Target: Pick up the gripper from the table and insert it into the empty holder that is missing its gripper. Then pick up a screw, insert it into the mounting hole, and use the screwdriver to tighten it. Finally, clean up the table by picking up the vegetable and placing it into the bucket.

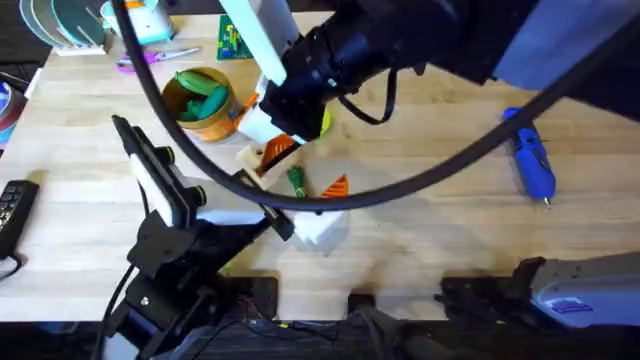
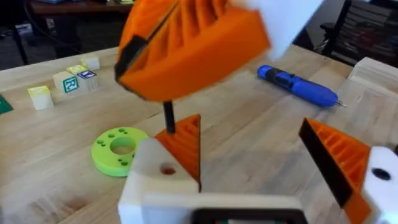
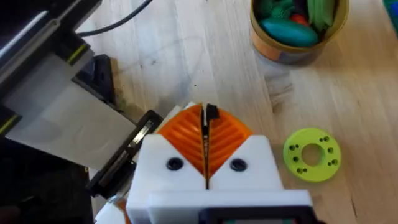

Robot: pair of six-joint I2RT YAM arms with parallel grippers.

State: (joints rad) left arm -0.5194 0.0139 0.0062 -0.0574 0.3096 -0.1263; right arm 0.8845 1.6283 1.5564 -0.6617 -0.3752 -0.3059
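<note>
Down at the left gripper, fingers are spread wide, holding nothing, arm reaching low and forward. The orange gripper sits in the white holder. Just above its hole, the right gripper is pinching a black screw, arm crossing the middle.

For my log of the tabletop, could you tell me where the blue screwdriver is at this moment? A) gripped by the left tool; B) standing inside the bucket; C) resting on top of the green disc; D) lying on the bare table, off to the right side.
D: the screwdriver lies flat on the wooden table, apart from both arms and from the bucket.
</note>
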